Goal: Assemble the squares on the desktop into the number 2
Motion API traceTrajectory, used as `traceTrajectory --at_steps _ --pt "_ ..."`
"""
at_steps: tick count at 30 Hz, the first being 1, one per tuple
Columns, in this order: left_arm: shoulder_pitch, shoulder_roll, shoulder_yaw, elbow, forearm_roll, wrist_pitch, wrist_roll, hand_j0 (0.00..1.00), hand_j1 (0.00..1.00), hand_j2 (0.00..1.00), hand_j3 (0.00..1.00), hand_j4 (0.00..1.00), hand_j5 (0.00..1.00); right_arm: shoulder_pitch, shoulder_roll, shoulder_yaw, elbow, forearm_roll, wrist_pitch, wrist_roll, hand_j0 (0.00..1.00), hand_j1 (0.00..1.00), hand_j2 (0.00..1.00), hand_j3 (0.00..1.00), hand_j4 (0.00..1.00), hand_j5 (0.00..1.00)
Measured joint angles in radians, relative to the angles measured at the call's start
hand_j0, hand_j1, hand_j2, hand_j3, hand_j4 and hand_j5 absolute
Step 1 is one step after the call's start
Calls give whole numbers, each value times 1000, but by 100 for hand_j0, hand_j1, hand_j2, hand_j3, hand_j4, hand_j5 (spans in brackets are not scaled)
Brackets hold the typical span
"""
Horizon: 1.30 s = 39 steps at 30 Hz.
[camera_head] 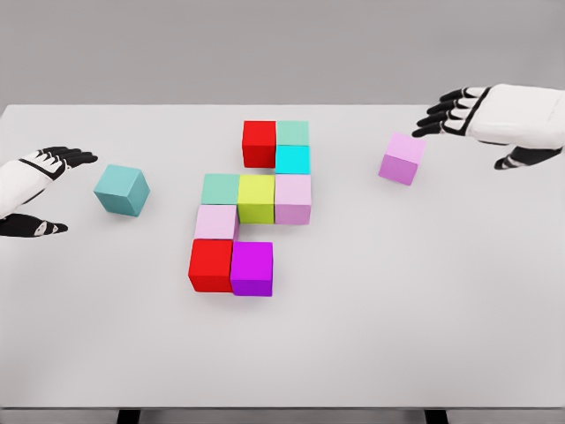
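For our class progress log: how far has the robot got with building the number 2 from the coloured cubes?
Done: nine cubes sit joined mid-table, from the red top cube down to the magenta bottom cube, forming most of a 2. In hand: nothing; the left hand and right hand are both open. Left: the loose teal cube and loose lilac cube lie apart, probably needed for the top and bottom rows.
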Motion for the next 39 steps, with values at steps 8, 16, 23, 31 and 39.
traceTrajectory --at_steps 8,16,23,31,39 --pt "25 -11 30 -11 6 0 -1 100 100 100 100 100 100 -70 19 21 144 135 0 -6 100 100 100 100 100 100" --pt "-112 -14 22 -219 15 438 -333 100 100 100 100 100 100 -192 320 126 328 554 -1 12 100 100 100 100 100 100" --pt "-178 -3 -96 -263 -12 874 -424 100 100 100 100 100 100 -196 405 180 389 590 -1 13 100 100 100 100 100 100" --pt "-360 -3 -306 -266 -73 1044 -433 100 100 100 100 100 100 -210 461 188 480 594 -1 13 100 100 100 100 100 100" --pt "-399 -11 -437 -265 -110 1053 -434 100 100 100 100 100 100 -213 511 191 576 616 -1 13 100 100 100 100 100 100"
